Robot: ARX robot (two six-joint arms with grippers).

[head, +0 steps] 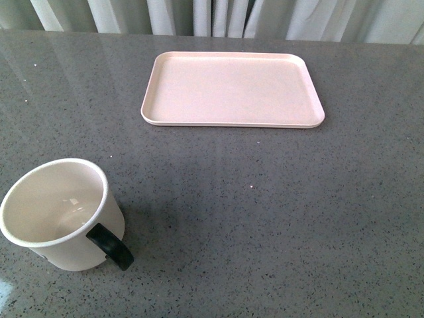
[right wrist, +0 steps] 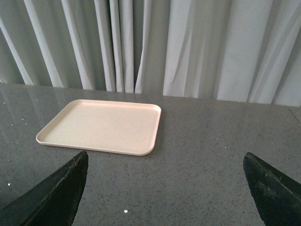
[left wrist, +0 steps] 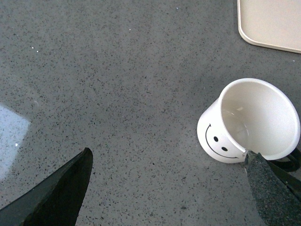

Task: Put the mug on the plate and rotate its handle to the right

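Mug upright, handle near-right, plate lengthwise left-right, left gripper spread, right gripper spread

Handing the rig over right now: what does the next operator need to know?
Left tool: open, empty, beside the cream-white smiley-face mug.
Right tool: open, empty, facing the pale pink rectangular plate.
Mug stands upright on the grey speckled table, near left, off the plate; its black C-shaped handle points near-right.
Plate is bare, further back.
Done: nothing.
Left: grasp mug, set it on plate, turn handle right.
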